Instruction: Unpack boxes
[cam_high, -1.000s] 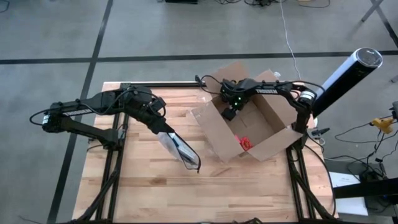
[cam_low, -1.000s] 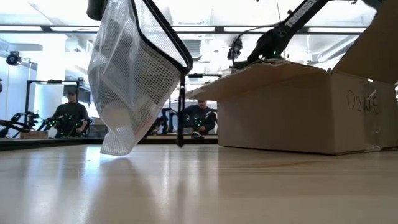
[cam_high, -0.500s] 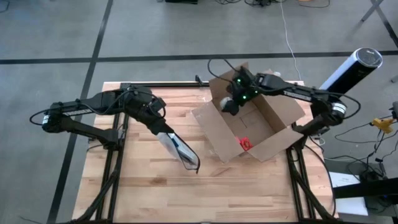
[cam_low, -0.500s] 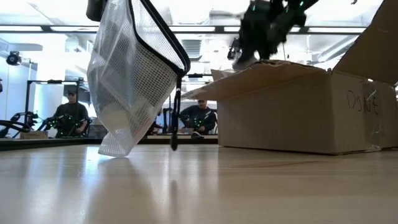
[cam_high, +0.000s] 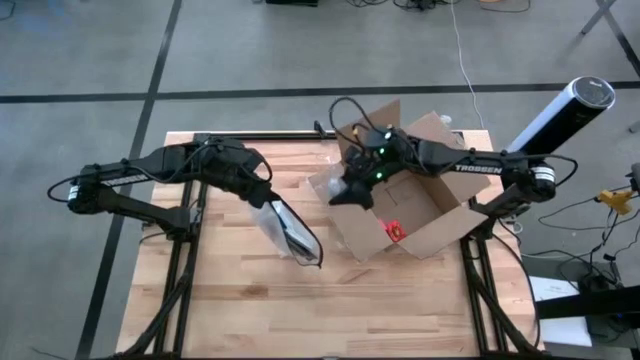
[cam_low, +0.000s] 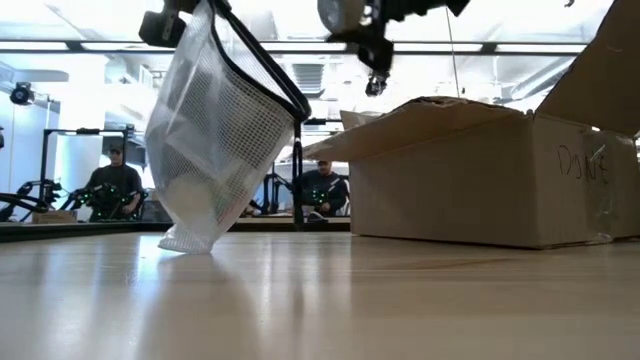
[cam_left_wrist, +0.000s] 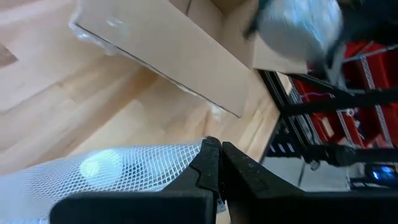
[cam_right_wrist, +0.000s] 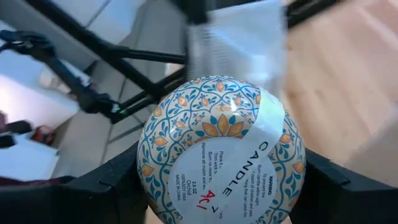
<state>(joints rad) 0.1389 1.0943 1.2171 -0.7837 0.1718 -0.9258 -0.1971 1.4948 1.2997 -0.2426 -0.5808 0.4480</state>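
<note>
High view, centre right, shows my right gripper (cam_high: 352, 192) clasping a candle tin (cam_right_wrist: 219, 152) above the cardboard box (cam_high: 420, 215), left gripper (cam_high: 262, 200) clenched on the mesh pouch (cam_high: 290, 232); next, set it down.

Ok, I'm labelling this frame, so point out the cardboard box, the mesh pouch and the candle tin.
cardboard box (cam_low: 470, 195), low view, on its side wall.
mesh pouch (cam_low: 215, 135), low view, on its netted face.
candle tin (cam_right_wrist: 221, 149), right wrist view, on its patterned lid, between the right gripper's fingers.
</note>
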